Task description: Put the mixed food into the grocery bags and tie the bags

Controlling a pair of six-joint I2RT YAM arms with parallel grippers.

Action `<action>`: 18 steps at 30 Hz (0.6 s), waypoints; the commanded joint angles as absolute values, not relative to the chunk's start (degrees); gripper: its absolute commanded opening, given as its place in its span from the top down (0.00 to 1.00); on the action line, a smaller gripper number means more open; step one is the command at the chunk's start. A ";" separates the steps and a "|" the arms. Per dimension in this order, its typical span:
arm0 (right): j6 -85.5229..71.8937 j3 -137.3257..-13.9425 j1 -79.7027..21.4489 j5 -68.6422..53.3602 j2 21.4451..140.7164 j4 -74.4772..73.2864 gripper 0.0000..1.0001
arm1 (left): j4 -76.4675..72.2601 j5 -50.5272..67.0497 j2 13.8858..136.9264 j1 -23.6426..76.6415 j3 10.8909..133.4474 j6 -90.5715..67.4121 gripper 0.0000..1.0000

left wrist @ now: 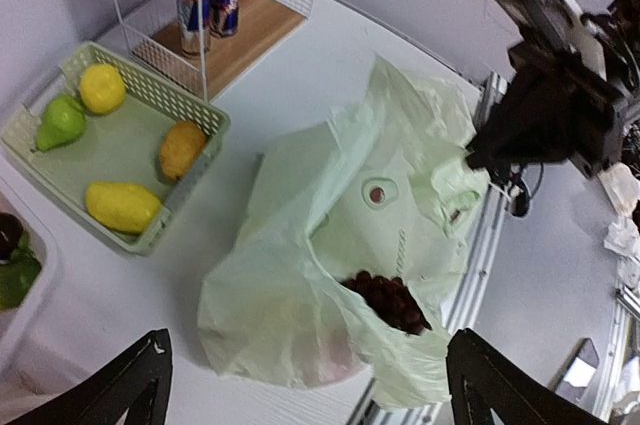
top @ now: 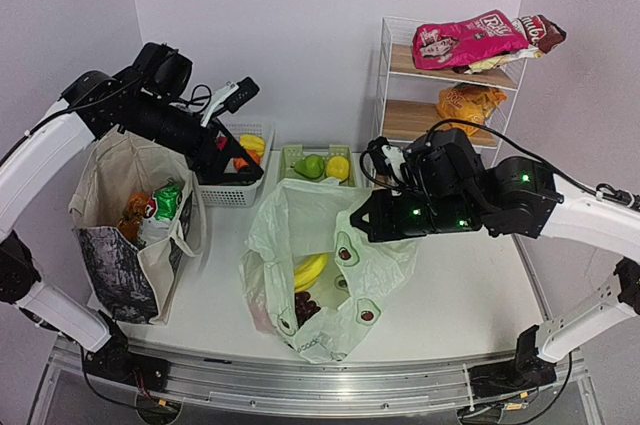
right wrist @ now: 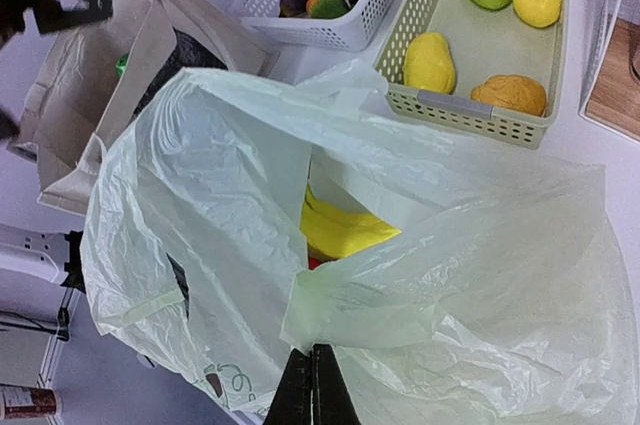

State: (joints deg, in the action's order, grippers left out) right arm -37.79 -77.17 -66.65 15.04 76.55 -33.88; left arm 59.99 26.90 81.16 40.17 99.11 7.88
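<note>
Over the middle of the desk (top: pixel 450 295), the right pincer (right wrist: pixel 312 350) was pressed fully together on a fold of the pale-green plastic bag (right wrist: pixel 450 245); yellow bananas (right wrist: pixel 340 230) and dark grapes (left wrist: pixel 390 300) lay inside that bag; the left pincer (left wrist: pixel 308 337) hung toward the far left corner, spread wide and empty; the canvas tote (top: pixel 120 265) stood by the left edge, snack packets (top: pixel 165 200) in its mouth.

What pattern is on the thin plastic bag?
Avocados on pale green; plastic bag clearest in top external view.
</note>
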 commanded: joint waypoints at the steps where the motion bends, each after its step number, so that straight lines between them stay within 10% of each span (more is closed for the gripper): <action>1: -39.40 -77.25 -66.62 19.69 75.49 -26.15 1.00 | 71.40 39.21 74.61 42.22 90.35 11.82 0.01; 18: -40.03 -73.24 -66.62 22.17 73.41 -27.40 1.00 | 54.91 26.02 75.91 56.70 79.97 17.21 0.01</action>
